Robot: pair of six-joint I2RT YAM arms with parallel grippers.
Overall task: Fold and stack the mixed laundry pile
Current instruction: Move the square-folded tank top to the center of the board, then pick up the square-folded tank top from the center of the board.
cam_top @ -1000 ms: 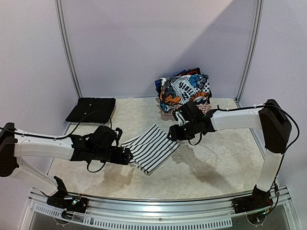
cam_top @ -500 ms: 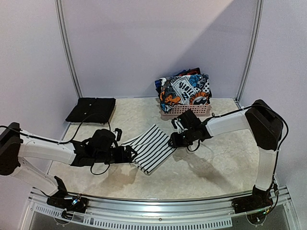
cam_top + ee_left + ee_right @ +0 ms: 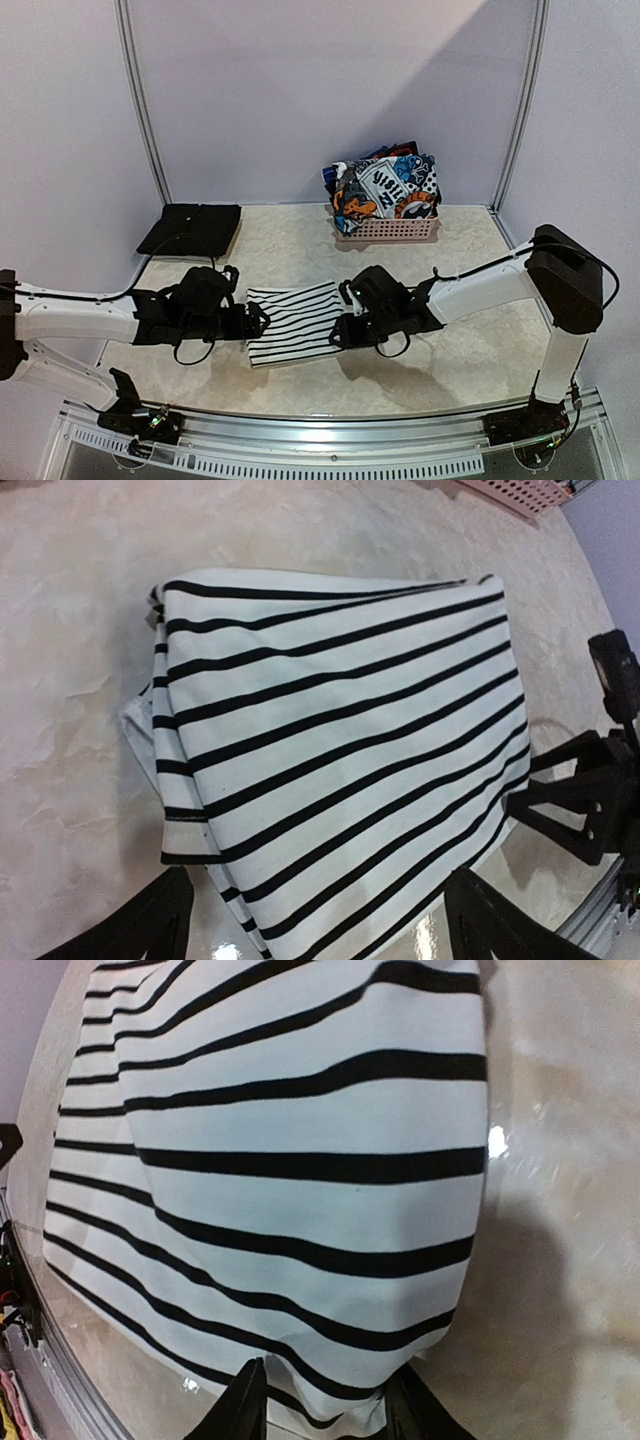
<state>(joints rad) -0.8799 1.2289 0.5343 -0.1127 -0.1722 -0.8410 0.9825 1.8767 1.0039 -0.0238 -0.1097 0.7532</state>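
Cloth such as the striped garment (image 3: 293,322) will handle light and limp, likely to sag and slide on the smooth bench (image 3: 460,345), so folded edges or corners look like the best places to grip. It lies flat between the two end effectors. The left end effector (image 3: 320,925) has its fingers spread wide astride the hem just ahead of it, gripping nothing. The right end effector (image 3: 325,1405) has narrowed onto the folded edge, cloth filling its gap. The remaining laundry pile (image 3: 385,188) sits well beyond it in a pink basket (image 3: 390,231).
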